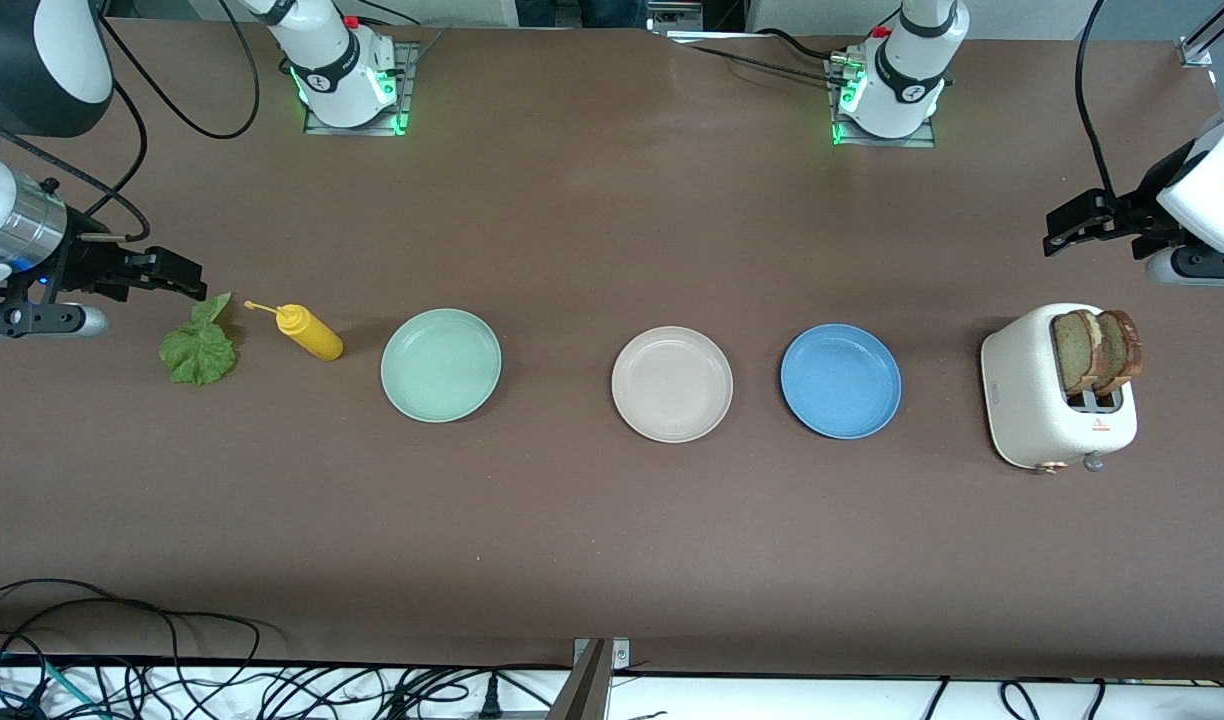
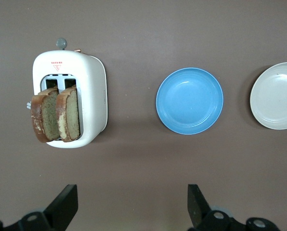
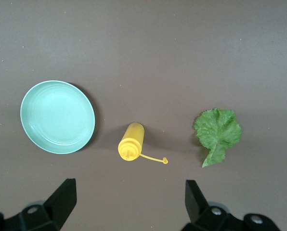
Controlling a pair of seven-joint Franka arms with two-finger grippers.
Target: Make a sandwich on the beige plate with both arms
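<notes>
Beige plate (image 1: 672, 384) sits bare mid-table between blue plate (image 1: 840, 380) and mint plate (image 1: 441, 364). Bread (image 1: 1098, 350) stands on edge in the toaster (image 1: 1057, 388), under our left gripper (image 1: 1070, 231), wide open, empty. Lettuce (image 1: 200, 344) lies flat, stem toward our right gripper (image 1: 177, 274), also wide open, empty. Risk: slices stand close together, so we could snag both.

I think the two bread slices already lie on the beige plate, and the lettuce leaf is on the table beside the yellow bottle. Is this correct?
Not quite. The bread slices still stand in the slots of the white toaster, as the front and left wrist views show; the beige plate holds nothing. The lettuce leaf does lie on the table beside the yellow bottle.
</notes>
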